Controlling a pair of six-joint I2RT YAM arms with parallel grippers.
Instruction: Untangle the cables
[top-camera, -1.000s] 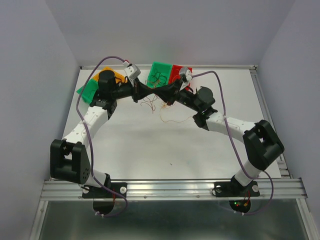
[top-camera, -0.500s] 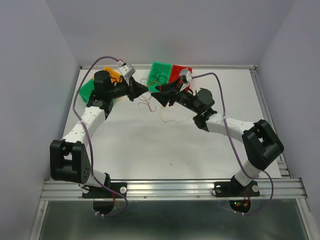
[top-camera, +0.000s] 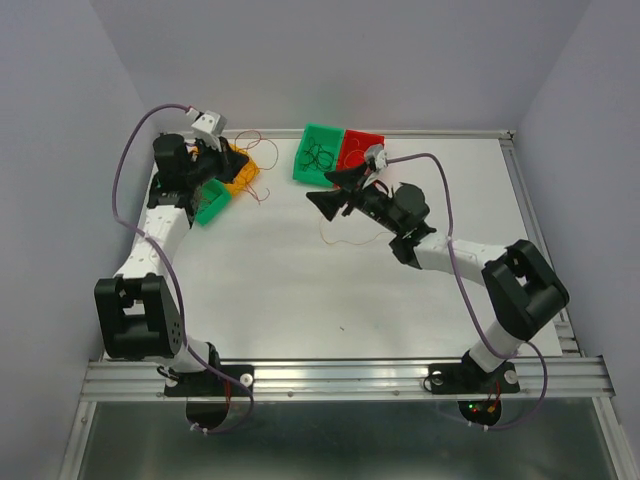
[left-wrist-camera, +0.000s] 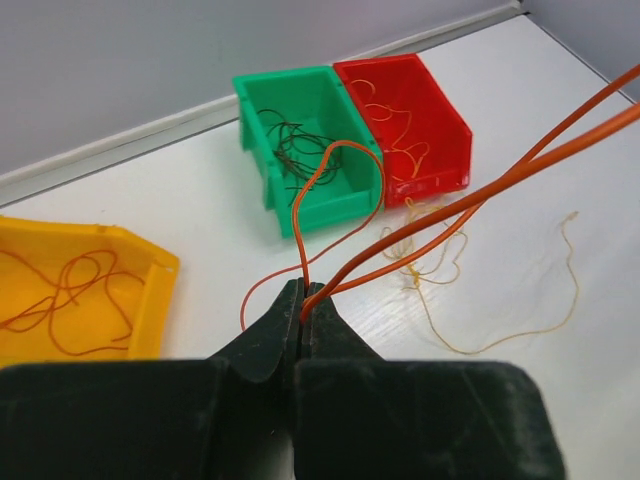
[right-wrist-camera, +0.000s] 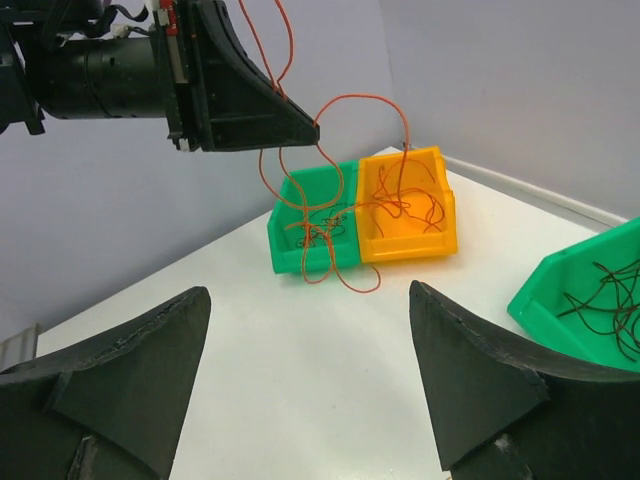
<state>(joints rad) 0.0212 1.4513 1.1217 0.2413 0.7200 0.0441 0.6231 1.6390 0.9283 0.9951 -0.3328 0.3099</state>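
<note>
The left gripper (left-wrist-camera: 303, 300) is pinched shut on an orange cable (left-wrist-camera: 480, 200) and holds it up near the yellow bin (left-wrist-camera: 150, 290). The right gripper (right-wrist-camera: 310, 292) is wide open with nothing in it. More cables lie in the green bin (left-wrist-camera: 310, 100) and the red bin (left-wrist-camera: 440, 130), and one loose cable (left-wrist-camera: 430, 262) lies on the table (left-wrist-camera: 200, 200) just beside them

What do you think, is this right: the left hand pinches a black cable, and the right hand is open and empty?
Not quite: the cable that the left hand pinches is orange, not black, as the left wrist view shows. The right hand is indeed open and empty.
</note>
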